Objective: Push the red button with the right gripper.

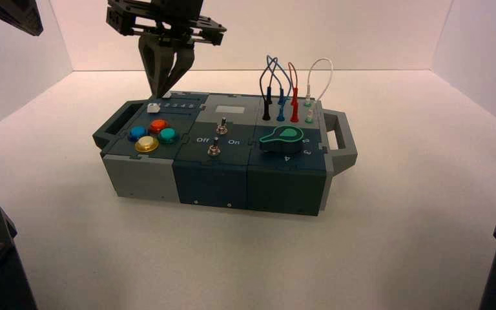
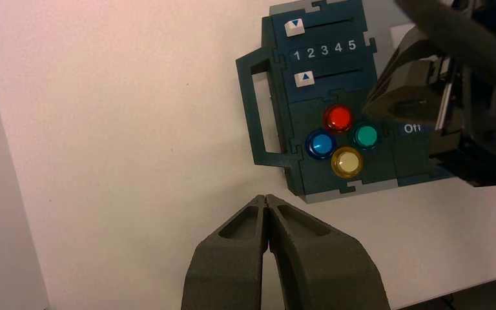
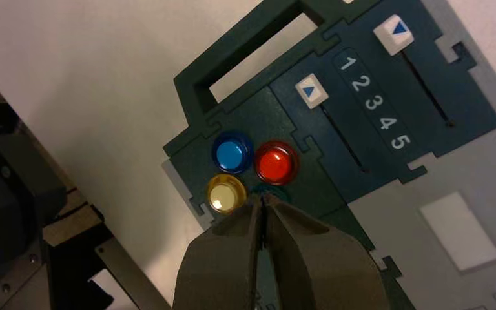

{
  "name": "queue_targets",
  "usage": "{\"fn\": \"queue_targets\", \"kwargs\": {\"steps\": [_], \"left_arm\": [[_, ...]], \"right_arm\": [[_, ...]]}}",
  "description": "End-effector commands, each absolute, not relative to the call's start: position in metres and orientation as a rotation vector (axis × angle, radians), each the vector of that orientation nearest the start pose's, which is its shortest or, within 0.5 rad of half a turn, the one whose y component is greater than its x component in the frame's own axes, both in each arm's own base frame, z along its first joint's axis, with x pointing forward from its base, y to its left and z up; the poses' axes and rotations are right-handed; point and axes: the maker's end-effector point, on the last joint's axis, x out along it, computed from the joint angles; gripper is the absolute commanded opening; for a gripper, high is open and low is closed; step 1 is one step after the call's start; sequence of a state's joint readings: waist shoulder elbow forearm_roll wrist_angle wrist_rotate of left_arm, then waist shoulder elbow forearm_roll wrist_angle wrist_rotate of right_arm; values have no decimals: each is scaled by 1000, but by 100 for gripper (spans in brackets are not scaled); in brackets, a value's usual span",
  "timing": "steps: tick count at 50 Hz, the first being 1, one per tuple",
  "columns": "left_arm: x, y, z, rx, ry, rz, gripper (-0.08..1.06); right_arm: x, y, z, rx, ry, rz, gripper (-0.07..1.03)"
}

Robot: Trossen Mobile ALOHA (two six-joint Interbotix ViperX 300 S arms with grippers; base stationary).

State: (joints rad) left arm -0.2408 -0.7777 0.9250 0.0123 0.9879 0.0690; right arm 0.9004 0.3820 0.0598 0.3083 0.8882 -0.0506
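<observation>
R gripper (image 3: pixel 264 197), tips together, hovers nr red btn (image 3: pixel 276 164), partly blocking green btn (image 3: pixel 275 190). L gripper (image 2: pixel 266 197) idle, closed, L of box (image 1: pixel 210 181).

Sliders' panel (image 3: pixel 387 90) reads 1 2 3 4 5; switch panel (image 1: pixel 197 152) "Off", "On".
</observation>
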Motion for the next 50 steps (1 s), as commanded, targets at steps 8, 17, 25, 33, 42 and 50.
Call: {"fn": "queue_targets", "kwargs": {"steps": [8,17,25,33,42,50], "left_arm": [[206,-47,192,210,1079,-246,-3],[206,-48,192,212,1079,-249,-3],[206,-48,192,212,1079,-249,-3],[207,-47,190,214,1085,-248,-3],[208,-47,188,217,1094,-248,-3],[208,-47,188,219,1098,-249,-3]], "right_arm": [[268,417,98,-310,1333,888,-2],[271,421,85,-314,1352,882,-2],[273,429,82,-288,1362,888,-2],[274,431,79,-287,1364,888,-2],[274,431,70,-294,1378,883,-2],[276,428,58,-300,1401,867,-2]]}}
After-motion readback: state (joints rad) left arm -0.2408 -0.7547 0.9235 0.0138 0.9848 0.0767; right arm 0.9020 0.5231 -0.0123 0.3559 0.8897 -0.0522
